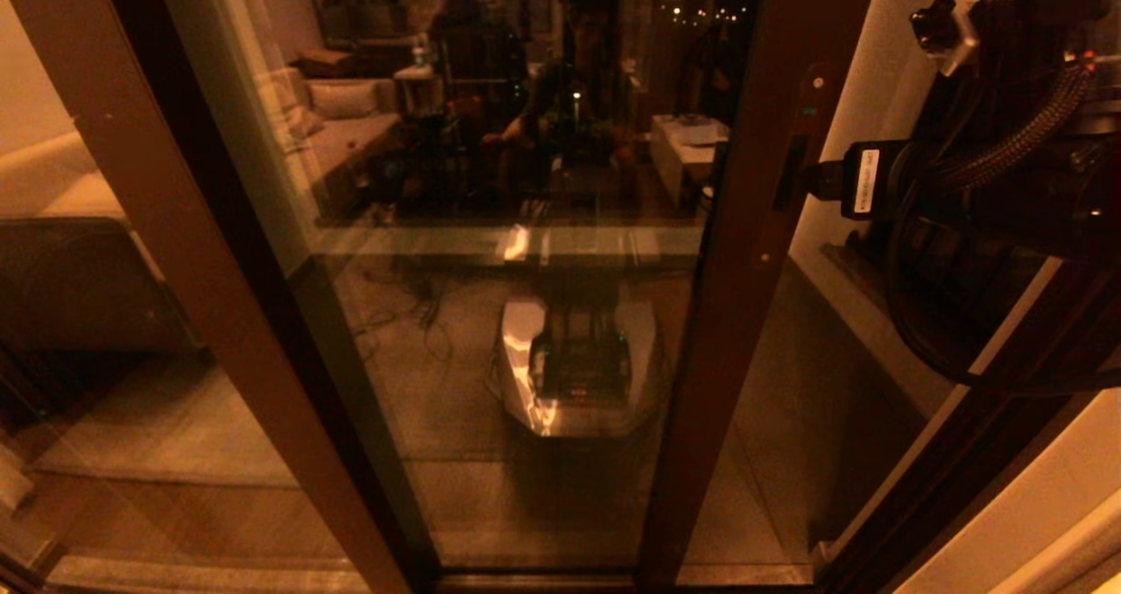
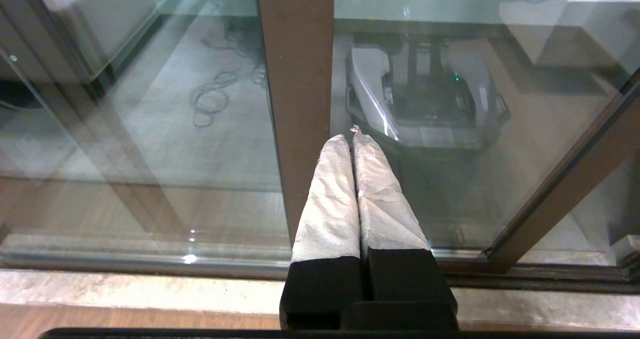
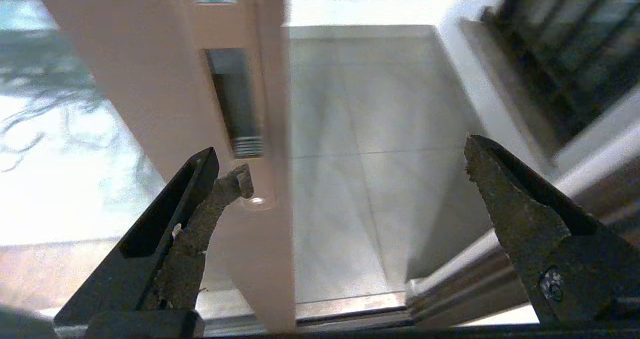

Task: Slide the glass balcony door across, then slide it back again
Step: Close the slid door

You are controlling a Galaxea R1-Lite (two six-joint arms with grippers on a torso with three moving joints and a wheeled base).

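Right gripper (image 3: 350, 169) astride glass balcony door (image 3: 200, 104)

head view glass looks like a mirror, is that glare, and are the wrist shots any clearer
Head view: dim and amber, the glass balcony door mirrors the room and the robot's own base. Left wrist view: evenly lit and sharp, paler reflections, shut left end effector in focus. Right wrist view: door rail with handle slot smeared by blur, bright washed-out glare beside it, open right end effector sharper.

The door (image 1: 490, 252) has glossy, reflective glass in a smooth, matt brown frame. The left gripper (image 2: 352, 136) fingers are wrapped in wrinkled white cloth-like tape; the right gripper (image 3: 350, 174) pads look rough and worn.
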